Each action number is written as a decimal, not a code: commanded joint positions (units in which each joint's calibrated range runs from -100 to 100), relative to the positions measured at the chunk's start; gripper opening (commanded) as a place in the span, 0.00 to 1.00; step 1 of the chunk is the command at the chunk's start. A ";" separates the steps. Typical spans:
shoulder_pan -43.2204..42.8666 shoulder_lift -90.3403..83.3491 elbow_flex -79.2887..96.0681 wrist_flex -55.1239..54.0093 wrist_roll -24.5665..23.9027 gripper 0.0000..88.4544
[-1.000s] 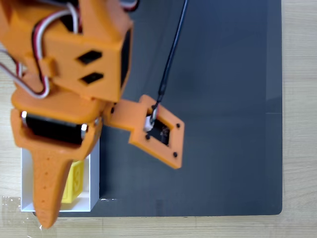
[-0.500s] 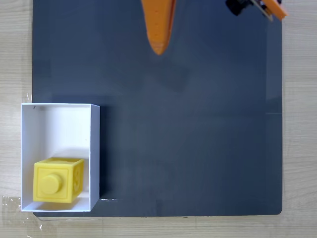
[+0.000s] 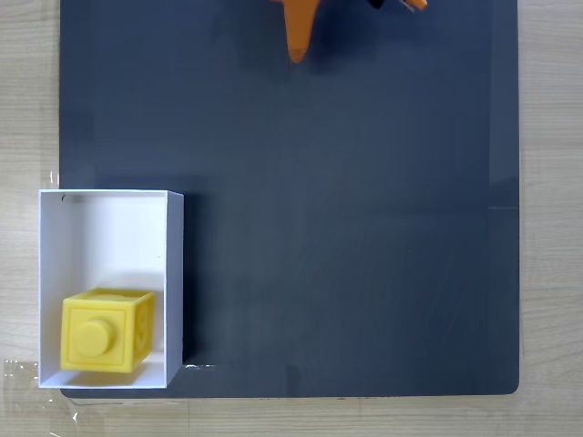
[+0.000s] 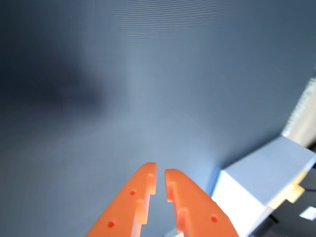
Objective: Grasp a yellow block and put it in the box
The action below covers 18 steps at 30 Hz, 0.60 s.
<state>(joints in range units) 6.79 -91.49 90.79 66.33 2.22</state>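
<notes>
**Block is in the box; claw is clear and empty**

Your claw [image 4: 160, 181] shows best in the wrist view: the two orange fingers sit nearly together, with only a thin slit between the tips, and nothing is held in that slit. They touch nothing; the dark mat [image 4: 148, 74] lies bare beneath them. In the fixed view you see one orange fingertip [image 3: 297, 41] poking in at the far edge of the mat, well apart from everything else.

Moving outward, the dark mat [image 3: 346, 228] covers most of the desk [image 3: 551, 218], and its whole middle is bare. At the mat's near left corner in the fixed view stands the box [image 3: 55, 273], open-topped, overlapping the mat's left edge onto the pale wood. The yellow block [image 3: 102, 331] lies on the box floor, stud facing up, pushed into the near part of the box and close against its left wall. In the wrist view the box [image 4: 261, 182] shows at the lower right as a white corner; a small pale-yellow patch of the block can be made out there.

As a judgement: the placing step looks done, since the block rests fully inside the walls and the claw has let go. What remains for you is only to park the arm, keeping it away from the box so nothing gets nudged.
</notes>
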 commanded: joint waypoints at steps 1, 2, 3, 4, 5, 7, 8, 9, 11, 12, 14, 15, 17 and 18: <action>-0.14 -7.75 0.98 8.19 0.30 0.03; -0.14 -8.00 0.98 7.92 0.35 0.03; -0.14 -7.66 0.98 7.84 0.35 0.03; -0.14 -7.41 0.98 7.84 0.35 0.03; -0.14 -7.41 0.98 7.84 0.35 0.03; -0.14 -7.41 0.98 7.84 0.35 0.03; -0.14 -7.41 0.98 7.84 0.35 0.03; -0.14 -7.41 0.89 7.84 0.35 0.03; -0.14 -7.41 0.89 7.84 0.35 0.03; -0.14 -7.41 0.89 7.84 0.35 0.03; -0.14 -7.41 0.89 7.84 0.35 0.03; -0.14 -7.41 0.89 7.84 0.35 0.03; -0.14 -7.41 0.89 7.84 0.35 0.03; -0.14 -7.41 0.89 7.84 0.35 0.03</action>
<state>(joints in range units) 6.79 -98.82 91.87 73.69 2.38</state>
